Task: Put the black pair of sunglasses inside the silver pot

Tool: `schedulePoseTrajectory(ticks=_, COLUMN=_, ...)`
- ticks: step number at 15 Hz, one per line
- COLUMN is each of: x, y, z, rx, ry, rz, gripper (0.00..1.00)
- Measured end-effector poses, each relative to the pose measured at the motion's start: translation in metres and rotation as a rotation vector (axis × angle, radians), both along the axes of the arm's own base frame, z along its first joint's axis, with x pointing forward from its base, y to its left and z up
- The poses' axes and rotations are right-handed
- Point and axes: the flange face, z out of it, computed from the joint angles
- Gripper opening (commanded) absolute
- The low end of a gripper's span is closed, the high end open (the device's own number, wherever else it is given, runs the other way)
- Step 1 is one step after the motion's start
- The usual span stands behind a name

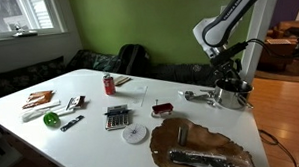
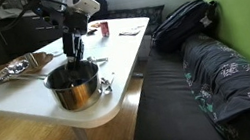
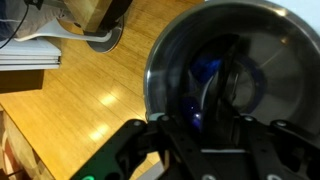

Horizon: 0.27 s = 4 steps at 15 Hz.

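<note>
My pincer (image 2: 75, 56) hangs at a slant over the pot (image 2: 74, 88), with its tips at about the level of the rim. In the wrist view my dark fingers (image 3: 178, 128) rise from the bottom edge in front of the pot's shiny inside. A narrow dark shape (image 3: 222, 88) stands between them, beside a blue glint on the steel. I cannot tell whether that shape is the sunglasses, nor whether my half-open jaws grip anything.

The pot sits at a rounded corner of the white counter (image 2: 123, 68), with wooden floor below it.

Further along the counter are a red can (image 1: 109, 85), a calculator (image 1: 116, 118), a white disc (image 1: 136, 134), a small dark red box (image 1: 162, 109) and a brown wooden board (image 1: 207, 147). All of them are well apart from the pot. The print on the can and the calculator keys are too small to read.

A black backpack (image 2: 183, 20) lies on the couch (image 2: 233, 78) beside the counter. Nothing stands between my pincer and the pot's mouth.
</note>
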Motion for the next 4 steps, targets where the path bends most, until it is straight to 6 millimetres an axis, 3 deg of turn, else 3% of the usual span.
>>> schedulePoseTrajectory(ticks=1, x=0.001, y=0.000, z=0.005, rx=0.002, ry=-0.009, rz=0.005, gripper=0.88)
schedulePoseTrajectory(ticks=2, x=0.003, y=0.001, z=0.013, rx=0.011, ry=-0.018, rz=0.021, gripper=0.70)
schedulePoseTrajectory(ticks=4, x=0.006, y=0.005, z=0.030, rx=0.042, ry=-0.033, rz=0.078, gripper=0.86)
